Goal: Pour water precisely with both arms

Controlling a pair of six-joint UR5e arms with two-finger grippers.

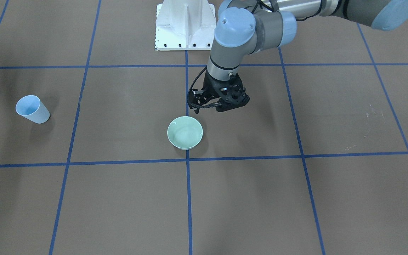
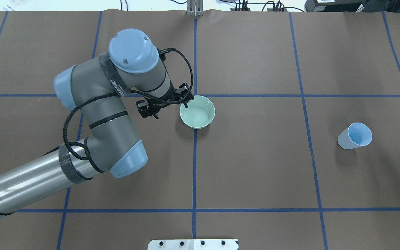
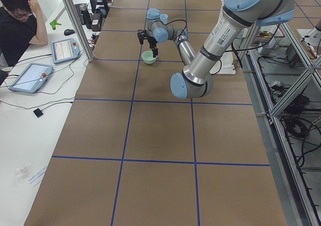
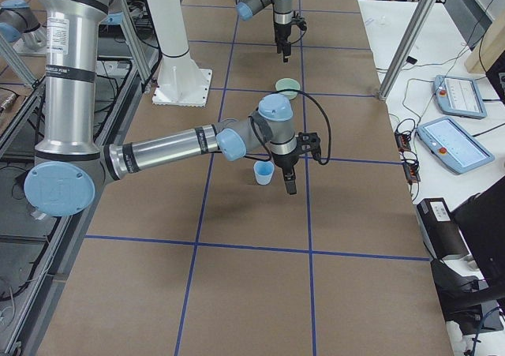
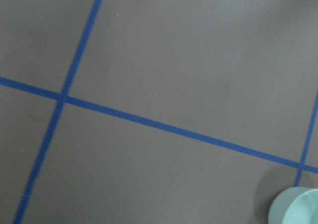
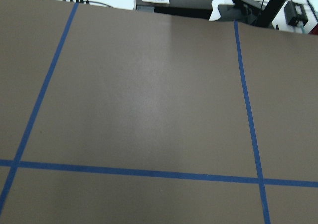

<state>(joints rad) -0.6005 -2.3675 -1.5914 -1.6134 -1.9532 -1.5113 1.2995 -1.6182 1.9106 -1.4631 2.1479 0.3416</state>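
Left gripper [image 1: 197, 110] just above the bowl [image 1: 186, 143] rim, open, water not discernible in bowl, cup [image 1: 32, 109] well apart from bowl, right gripper [image 4: 289, 184] shown only by exterior right view, near cup, state unclear.

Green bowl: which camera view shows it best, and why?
The front-facing view: the bowl sits whole and unblocked. Overhead, the left gripper overlaps its rim; side views show it tiny; left wrist, only an edge; right wrist, nothing.

Reaching in from one o'clock with the left arm [image 3: 200, 60], pointing the left gripper [image 3: 152, 49] down over the green bowl [image 3: 148, 59] at twelve o'clock. Showing a blue cup [image 3: 163, 19] farther toward twelve and, at ten o'clock, an operator [image 3: 15, 28] holding a hand to the head.
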